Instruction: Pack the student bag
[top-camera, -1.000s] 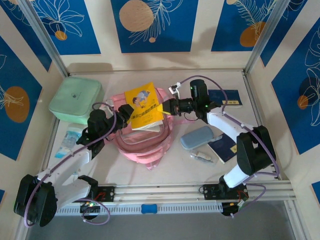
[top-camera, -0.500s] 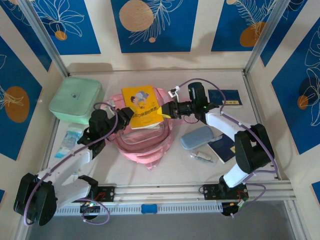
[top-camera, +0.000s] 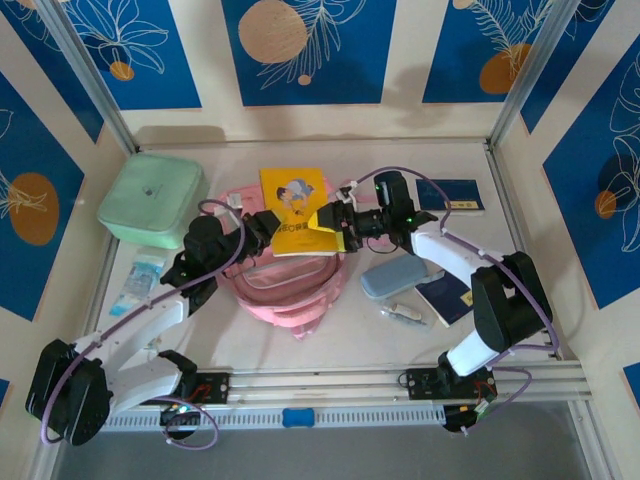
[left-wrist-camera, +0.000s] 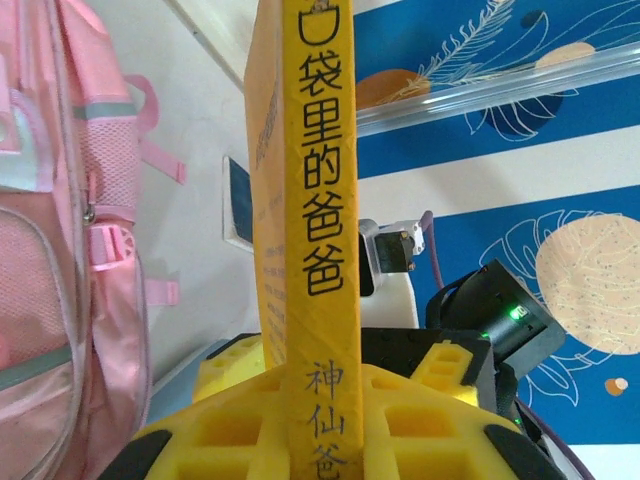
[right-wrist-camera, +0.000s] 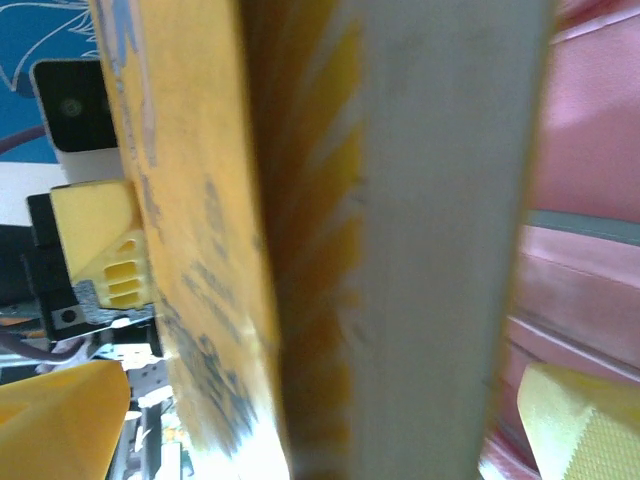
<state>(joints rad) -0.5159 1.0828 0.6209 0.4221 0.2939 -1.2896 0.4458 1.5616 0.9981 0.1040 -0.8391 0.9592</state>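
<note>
Left tool (top-camera: 262, 228) is clamped on the spine of a yellow book (top-camera: 296, 203). Right tool (top-camera: 331, 224) has its fingers apart, one on each side of the book's opposite edge. The student bag (top-camera: 288, 288) lies on the tabletop (top-camera: 410, 170) just beneath both tools

The left arm (top-camera: 140, 325) and right arm (top-camera: 455, 255) are built of white links and black joints, with purple cables (top-camera: 400, 168); yellow pads (left-wrist-camera: 420, 425) are fitted to the left gripper (top-camera: 268, 228).

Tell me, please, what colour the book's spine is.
The book is yellow with black lettering, clearest in the left wrist view.
</note>
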